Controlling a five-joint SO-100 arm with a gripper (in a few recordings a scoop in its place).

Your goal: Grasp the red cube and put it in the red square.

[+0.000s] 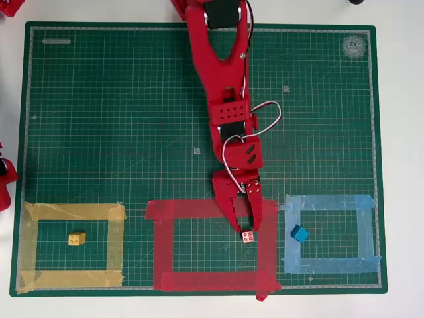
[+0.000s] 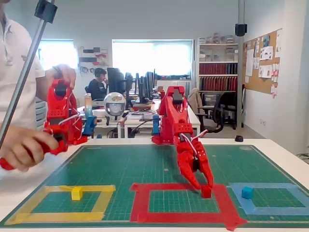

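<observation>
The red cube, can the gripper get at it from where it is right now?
Probably yes. The gripper is already down at the red cube, which sits by the right strip of the red square, and nothing stands between them.

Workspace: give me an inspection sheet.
Surface: green cutting mat on a white table.
Job's things: red cube at the right inner edge of the red square.
Clutter: yellow cube inside the yellow tape frame; blue cube inside the light-blue tape frame.
Gripper: gripper down at the red cube; grip cannot be told.
Cables: white wire looped on the arm.
Surroundings: office desks, monitors, shelves.
</observation>
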